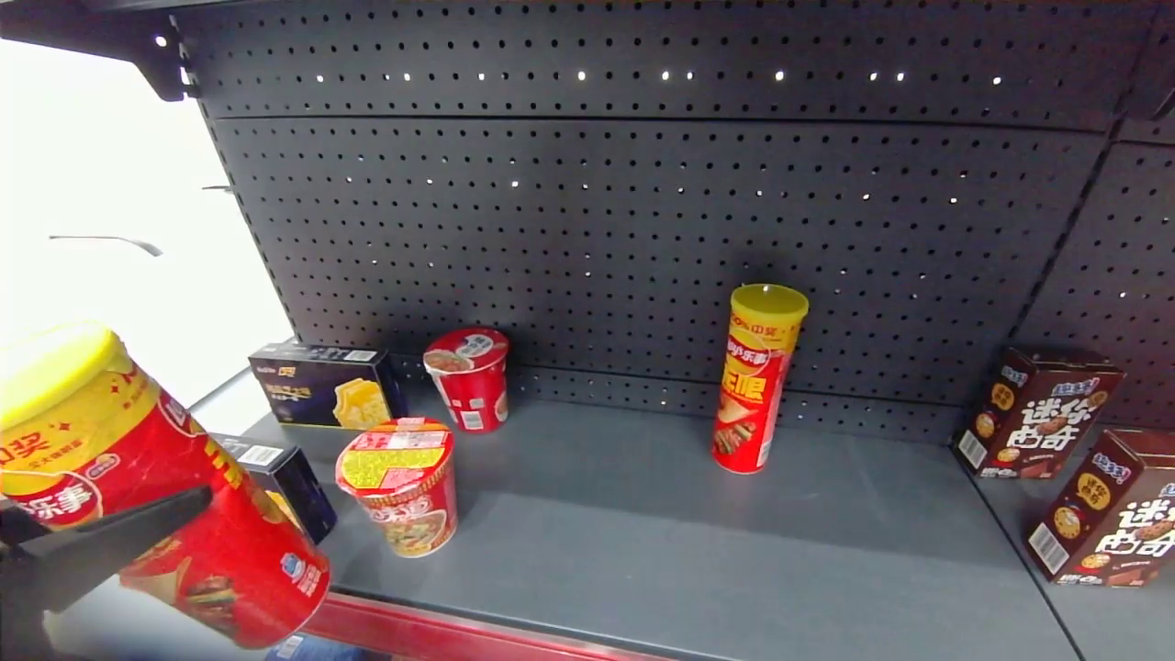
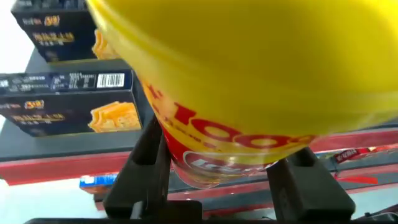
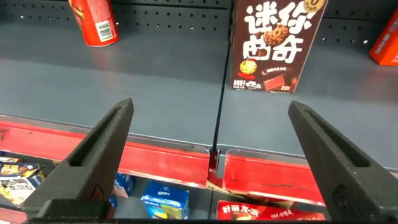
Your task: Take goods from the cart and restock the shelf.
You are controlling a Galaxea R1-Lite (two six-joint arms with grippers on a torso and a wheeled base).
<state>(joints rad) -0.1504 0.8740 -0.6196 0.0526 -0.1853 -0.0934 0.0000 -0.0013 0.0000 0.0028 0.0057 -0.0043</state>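
Grey shelf deck (image 1: 643, 551) spans the lower frame, with open room at centre between cup noodles (image 1: 401, 484) and standing chip can (image 1: 757, 376). At lower left, the left gripper (image 2: 221, 177) clamps the tilted chip can (image 1: 138, 477), just beside the red front edge (image 1: 413, 633). Fingers of the right gripper (image 3: 210, 106) stand apart.

You see the held chip can (image 1: 110, 431) run off the left edge, its body hiding part of the dark box (image 1: 298, 487) behind, nearer brown box (image 1: 1102, 514) clipped at right, standing can (image 3: 94, 22) cut short in your right wrist view.
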